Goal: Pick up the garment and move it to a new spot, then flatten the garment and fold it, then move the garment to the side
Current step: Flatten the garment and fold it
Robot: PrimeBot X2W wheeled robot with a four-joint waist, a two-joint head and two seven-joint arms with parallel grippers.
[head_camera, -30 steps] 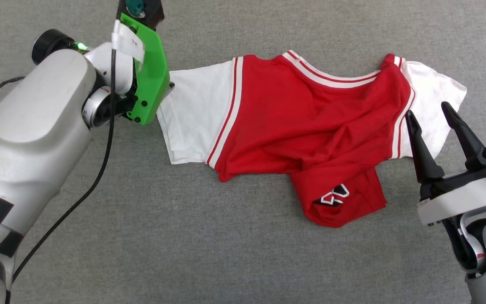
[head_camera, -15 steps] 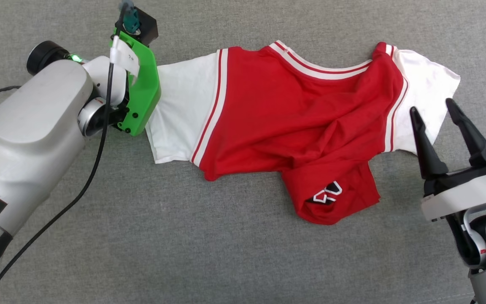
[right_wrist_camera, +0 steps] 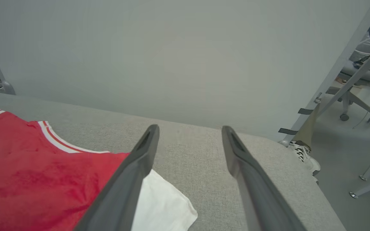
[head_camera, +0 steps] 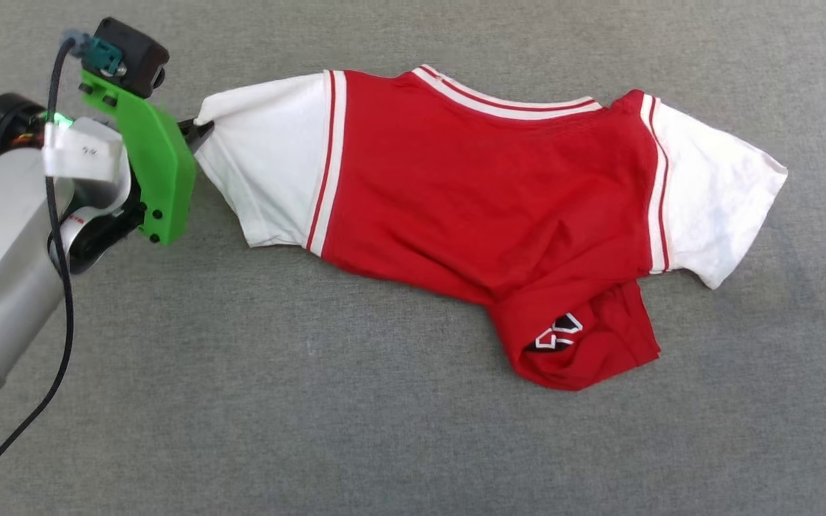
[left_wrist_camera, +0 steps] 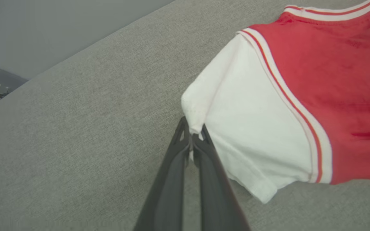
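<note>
Where the left sleeve [head_camera: 262, 161] tapers to a pinched corner, the left gripper [left_wrist_camera: 193, 136] has its two dark fingers pressed together on the white cuff edge, and a little cloth bunches out of the closed tips. The grip sits at the outermost corner, likely so that a sideways pull draws the whole shirt taut rather than one fold.

The garment [head_camera: 477, 186] lies across the grey fabric surface [head_camera: 312, 444], collar away from the robot. Chest mostly smooth; the held end appears slightly raised.

The lower body is doubled over: a red flap [head_camera: 578, 344] showing part of the black print sits toward the right, so flattening is not yet done.

The right sleeve [head_camera: 714, 201] rests flat and free. The right gripper [right_wrist_camera: 188, 131] hovers just past that sleeve's end, fingers well apart and holding nothing. Judged ready to take the opposite corner.
</note>
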